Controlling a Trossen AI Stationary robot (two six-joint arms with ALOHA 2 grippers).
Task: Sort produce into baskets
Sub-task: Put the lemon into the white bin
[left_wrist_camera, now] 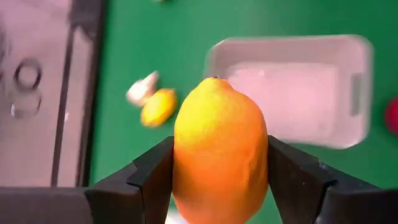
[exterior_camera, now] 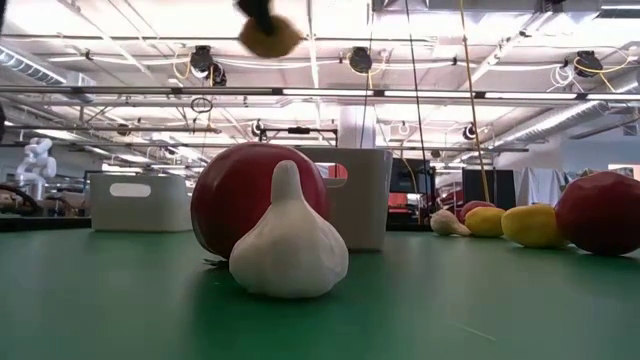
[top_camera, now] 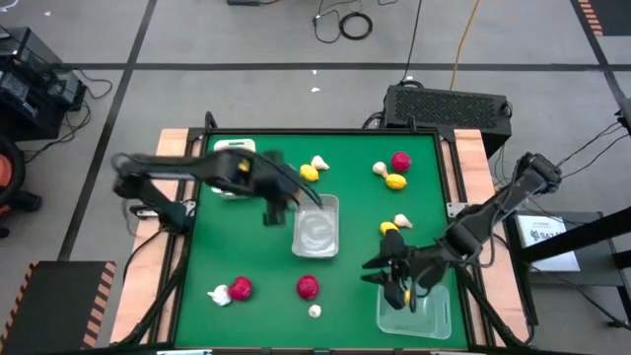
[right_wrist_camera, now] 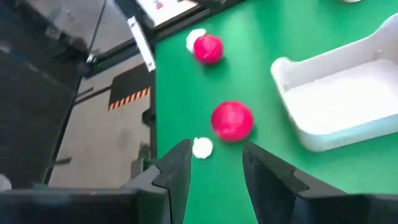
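Your left gripper (left_wrist_camera: 217,180) clamps a lemon (left_wrist_camera: 221,152) near the clear tray (top_camera: 316,233); right gripper (right_wrist_camera: 214,168) stands parted, empty.

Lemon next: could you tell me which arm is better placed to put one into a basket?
Left. The left gripper holds a lemon beside the middle clear basket; the right gripper is empty.

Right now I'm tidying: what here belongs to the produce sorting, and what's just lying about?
Job: lemon in left pincer; red onions; garlic bulbs; clear baskets; white basket.
Lying about: black box behind table; floor cables.
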